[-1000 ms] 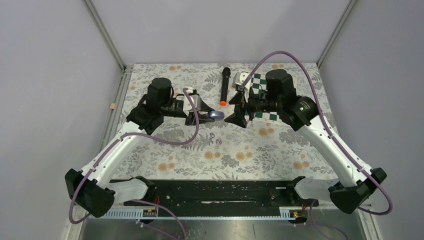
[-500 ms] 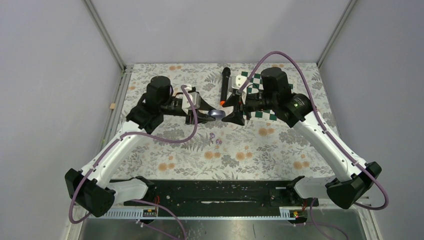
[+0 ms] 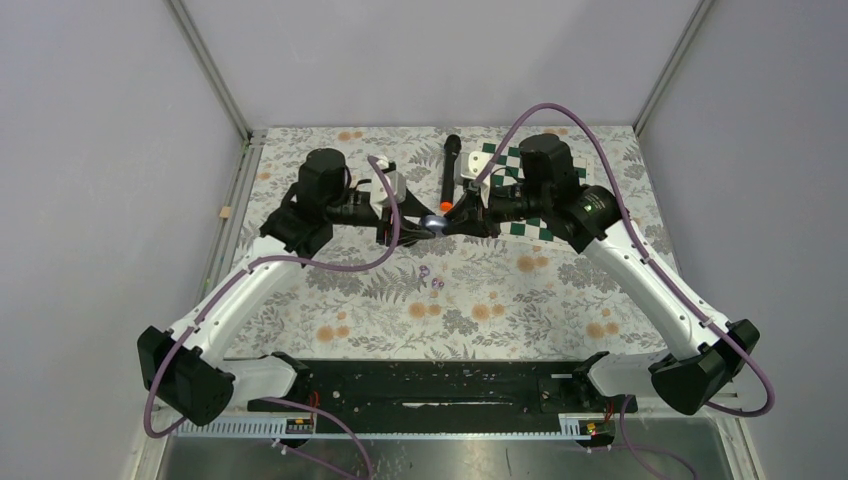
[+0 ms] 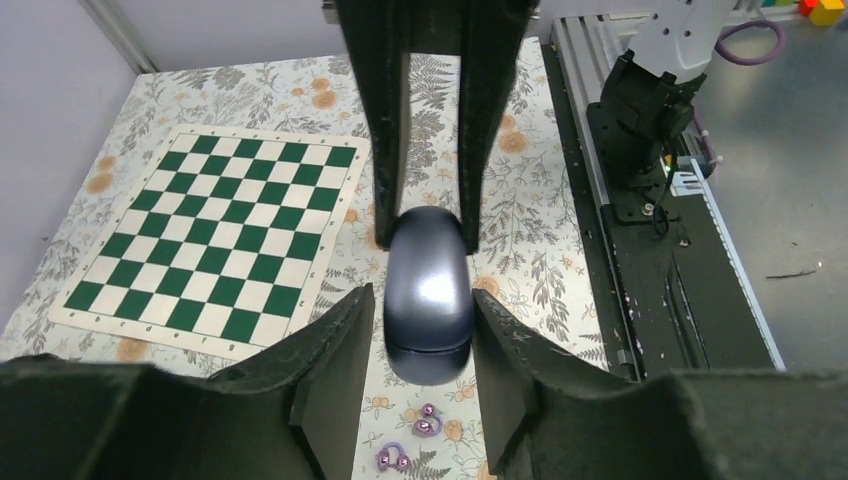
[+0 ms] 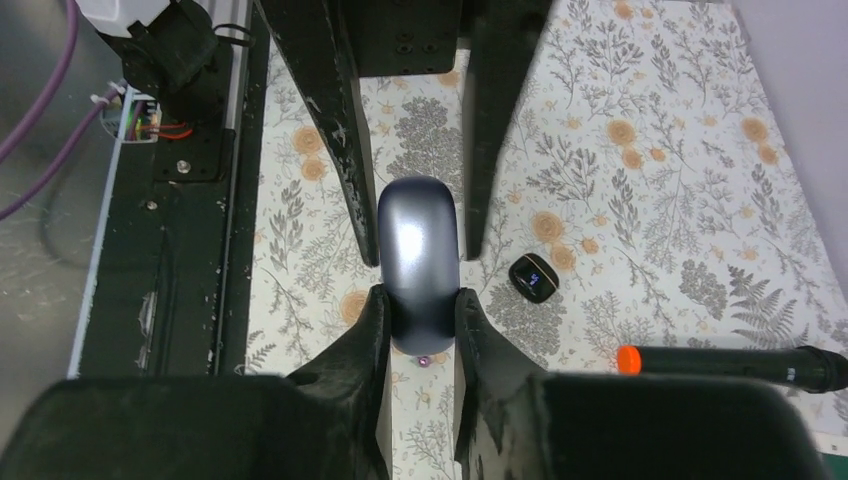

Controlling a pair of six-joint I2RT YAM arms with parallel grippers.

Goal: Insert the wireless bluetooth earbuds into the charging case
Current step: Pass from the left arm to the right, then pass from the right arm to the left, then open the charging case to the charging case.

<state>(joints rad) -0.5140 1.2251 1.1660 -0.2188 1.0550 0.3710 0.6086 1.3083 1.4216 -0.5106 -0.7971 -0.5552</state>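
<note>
While both arms meet over the middle of the tabletop (image 3: 500, 300), the metallic blue-grey charging case (image 4: 428, 270) sits between them, held by the right one alone. The left end effector (image 4: 424, 305) is opening around one end. The right end effector (image 5: 419, 295) has its fingers pressed against the sides of the other end. The case looks closed and seems to be held clear of the floral cloth. The lilac earbuds (image 4: 428, 420) lie loose on the cloth almost directly beneath it, none of them in the case yet.

The shell is smooth, rounded and glossy, so the main risk is slip. If either arm pulls or twists before the left fingers are clear, the case could squirt out of the pads and drop onto the earbuds, scattering them. Opening the lid from this pinch also looks awkward, since fingers gripping across the seam would hold it shut. A small black case (image 5: 530, 278) and the microphone (image 5: 720, 365) lie nearby, where a dropped or rolling part could end up against them.
</note>
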